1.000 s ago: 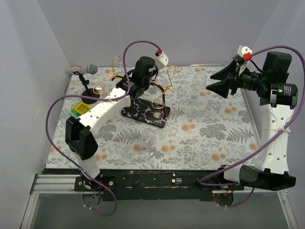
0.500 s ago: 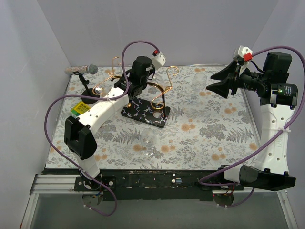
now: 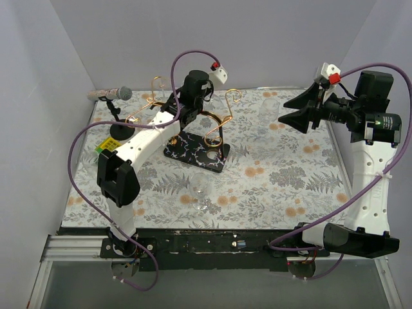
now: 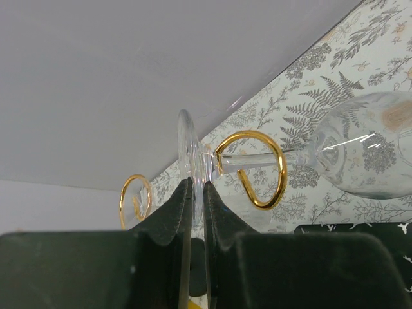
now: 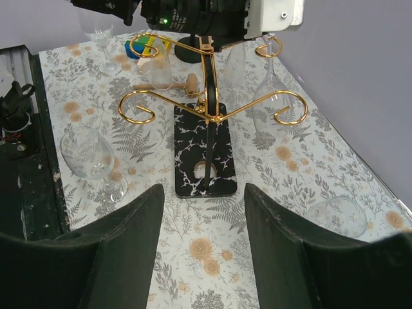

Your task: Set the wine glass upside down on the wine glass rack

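Note:
My left gripper (image 4: 195, 193) is shut on the round foot of a clear wine glass (image 4: 360, 151). The glass's stem lies inside a gold curled end (image 4: 273, 168) of the wine glass rack (image 3: 205, 122). The rack is gold bent wire on a black, white-veined base (image 3: 193, 154). In the top view the left gripper (image 3: 187, 103) is over the rack's back part. In the right wrist view the rack (image 5: 207, 96) bears hanging glasses, one (image 5: 267, 96) at its far right curl. My right gripper (image 5: 203, 257) is open and empty, held high at the back right (image 3: 297, 113).
A loose wine glass (image 3: 199, 187) stands on the floral mat in front of the rack. Another glass (image 3: 270, 106) is at the back right, seen in the right wrist view (image 5: 338, 215). A microphone on a black stand (image 3: 111, 95) is at the back left.
My left arm has moved only slightly over the rack, still holding the glass. The right arm has not moved.

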{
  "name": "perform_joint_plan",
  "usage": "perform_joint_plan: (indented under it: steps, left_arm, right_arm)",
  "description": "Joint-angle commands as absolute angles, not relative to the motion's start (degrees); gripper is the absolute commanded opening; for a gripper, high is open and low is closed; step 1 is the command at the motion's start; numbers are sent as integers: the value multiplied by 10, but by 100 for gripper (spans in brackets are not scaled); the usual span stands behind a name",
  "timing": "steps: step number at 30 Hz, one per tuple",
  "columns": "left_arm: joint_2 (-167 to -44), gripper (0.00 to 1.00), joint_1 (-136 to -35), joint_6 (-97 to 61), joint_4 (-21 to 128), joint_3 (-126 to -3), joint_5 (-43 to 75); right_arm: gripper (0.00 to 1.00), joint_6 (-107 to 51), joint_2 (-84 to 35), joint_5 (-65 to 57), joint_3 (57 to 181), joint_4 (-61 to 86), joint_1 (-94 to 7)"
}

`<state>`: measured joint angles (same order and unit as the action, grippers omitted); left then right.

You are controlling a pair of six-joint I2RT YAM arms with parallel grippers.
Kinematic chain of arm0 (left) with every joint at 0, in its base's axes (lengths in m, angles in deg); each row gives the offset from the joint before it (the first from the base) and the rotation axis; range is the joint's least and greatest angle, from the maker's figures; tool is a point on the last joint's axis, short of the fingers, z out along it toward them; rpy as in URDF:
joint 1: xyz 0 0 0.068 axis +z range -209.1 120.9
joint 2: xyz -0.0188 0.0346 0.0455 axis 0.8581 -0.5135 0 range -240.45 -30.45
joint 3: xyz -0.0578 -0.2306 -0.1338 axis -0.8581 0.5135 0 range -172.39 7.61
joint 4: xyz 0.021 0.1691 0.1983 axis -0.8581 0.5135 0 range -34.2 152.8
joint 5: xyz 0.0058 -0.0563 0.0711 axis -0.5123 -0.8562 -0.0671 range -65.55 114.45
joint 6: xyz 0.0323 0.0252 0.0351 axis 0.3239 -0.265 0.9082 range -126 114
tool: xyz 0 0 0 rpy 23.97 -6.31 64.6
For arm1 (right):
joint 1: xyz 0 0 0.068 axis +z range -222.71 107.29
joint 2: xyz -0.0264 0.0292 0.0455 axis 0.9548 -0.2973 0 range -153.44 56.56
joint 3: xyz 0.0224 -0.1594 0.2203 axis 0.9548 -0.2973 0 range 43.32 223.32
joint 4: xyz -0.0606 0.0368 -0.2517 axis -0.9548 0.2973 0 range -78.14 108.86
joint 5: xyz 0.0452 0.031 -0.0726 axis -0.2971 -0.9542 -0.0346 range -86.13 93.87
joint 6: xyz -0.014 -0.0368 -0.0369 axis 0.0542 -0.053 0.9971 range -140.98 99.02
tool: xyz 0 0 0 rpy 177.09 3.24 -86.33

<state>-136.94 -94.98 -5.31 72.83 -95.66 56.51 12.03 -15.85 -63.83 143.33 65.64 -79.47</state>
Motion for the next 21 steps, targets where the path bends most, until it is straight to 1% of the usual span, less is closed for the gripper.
perform_joint_plan:
  steps: [1, 6, 13, 21]
  left_arm:
    - [-1371, 0, -947, -49, 696, -999, 562]
    - [-1375, 0, -947, -56, 695, -1008, 544]
    - [-1335, 0, -948, -56, 704, -972, 477]
    - [-1306, 0, -951, -56, 730, -939, 448]
  right_arm:
    - [61, 126, -146, -656, 1423, 651, -798]
    - [61, 126, -148, -659, 1419, 649, -798]
    - [61, 127, -149, -662, 1418, 648, -798]
    - [61, 123, -145, -664, 1416, 644, -798]
